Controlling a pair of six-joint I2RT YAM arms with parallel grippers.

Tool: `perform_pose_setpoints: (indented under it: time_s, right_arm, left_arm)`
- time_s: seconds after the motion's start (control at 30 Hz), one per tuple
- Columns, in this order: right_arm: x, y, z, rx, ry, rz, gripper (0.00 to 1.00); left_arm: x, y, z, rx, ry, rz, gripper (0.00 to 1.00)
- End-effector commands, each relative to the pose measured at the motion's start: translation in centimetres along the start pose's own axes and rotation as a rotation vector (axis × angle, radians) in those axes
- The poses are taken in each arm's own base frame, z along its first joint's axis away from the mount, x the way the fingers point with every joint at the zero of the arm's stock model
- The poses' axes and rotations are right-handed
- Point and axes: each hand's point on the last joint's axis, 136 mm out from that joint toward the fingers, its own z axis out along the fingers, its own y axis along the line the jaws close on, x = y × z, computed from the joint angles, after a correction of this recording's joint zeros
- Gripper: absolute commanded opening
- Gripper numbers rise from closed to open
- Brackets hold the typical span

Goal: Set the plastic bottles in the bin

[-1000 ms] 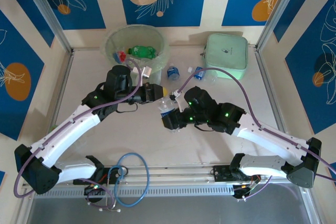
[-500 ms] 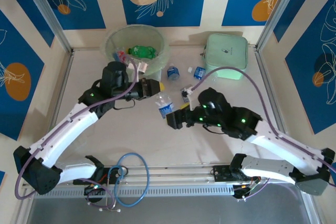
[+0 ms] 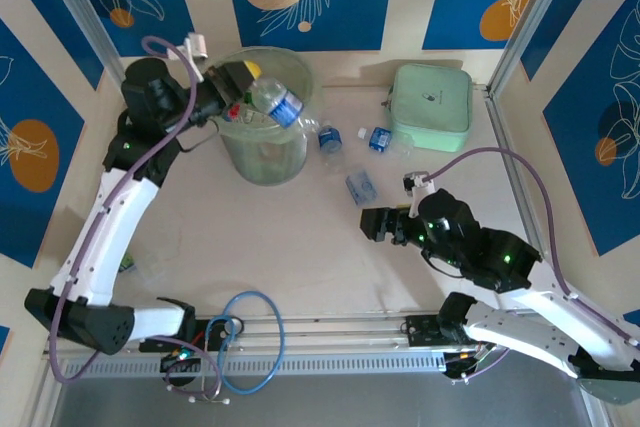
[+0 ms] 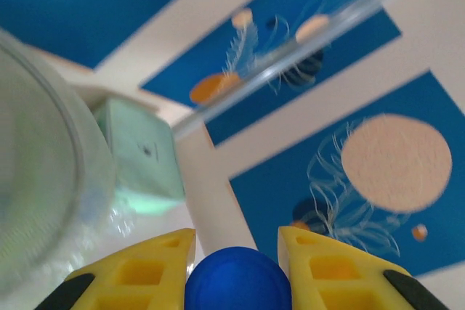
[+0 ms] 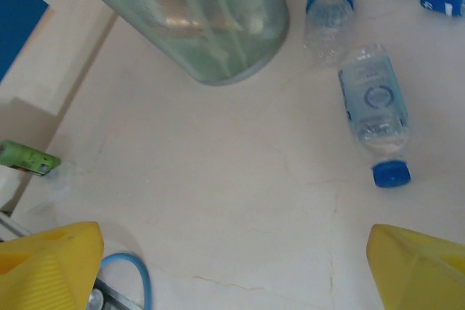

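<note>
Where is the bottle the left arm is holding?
Top view: the bottle sits in the left gripper, tilted over the open mouth of the bin, on the far side, left of the mint green case.

The bin (image 4: pixel 43 179) is blurred (left edge crops it).

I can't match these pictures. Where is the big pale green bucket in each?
Top external: bin at the back left of the table.
Left wrist: bin as a curved translucent wall along the left edge.
Right wrist: bin at the top, left of centre.
Landmarks: mint green case to its right (top external, left wrist); lying blue-capped bottle to its right (top external, right wrist).
</note>
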Motion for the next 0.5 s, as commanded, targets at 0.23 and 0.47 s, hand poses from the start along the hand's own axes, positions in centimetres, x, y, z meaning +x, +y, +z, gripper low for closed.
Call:
perform_pose_setpoints:
  time_s: [0.23,0.47]
  right_arm:
    - [0.5,-0.6,0.8,0.008,0.004,0.065,0.94]
    - [0.6,-0.4,1.7,-0.001,0.016,0.086,0.94]
  left_arm:
    - [-10.7,5.7,0.7,-0.102,-0.303,0.003,0.0]
    - [-11.7,12.2,2.5,-0.264,-0.327,0.03,0.0]
